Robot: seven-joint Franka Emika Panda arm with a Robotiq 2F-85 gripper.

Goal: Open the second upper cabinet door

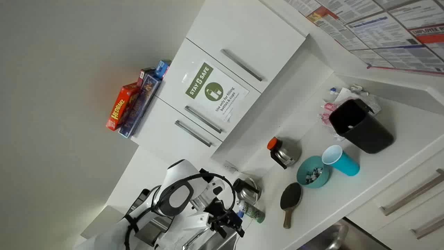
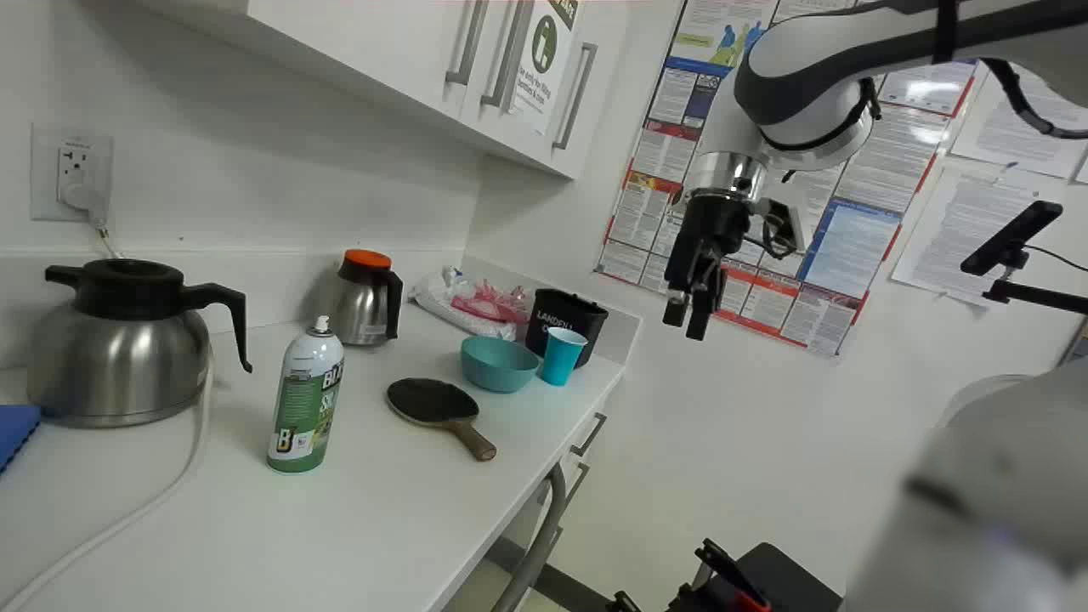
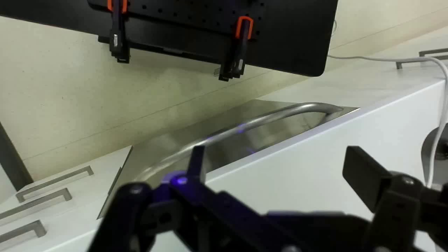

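- Need to open the white door [image 1: 190, 73] with the green and white sign [image 1: 214, 91], high on the wall [image 2: 357, 187] above the counter [image 2: 374, 501], between two plain doors [image 1: 239, 31].
- Looks closed, flat in line with both.
- Stands taller than wide, so longest up and down, and faces away from the wall.
- Has a silver handle [image 1: 203, 119] low down, also straight up and down, with a twin handle [image 1: 193, 133] just beside, on a plain door.
- Lies up and back toward the wall from the gripper [image 3: 278, 162], well apart, with just one arm [image 2: 782, 93] for the job.
- As for that gripper: hangs with fingers [image 3: 364, 176] down, spread wide and holding nothing.
- Should probably go up, turn toward the door and get fingers on both sides of that handle.
- Below, on the counter: spray can [image 2: 308, 399], paddle [image 2: 433, 404], bowl [image 2: 500, 365], cup [image 2: 563, 357], bin [image 2: 544, 310].
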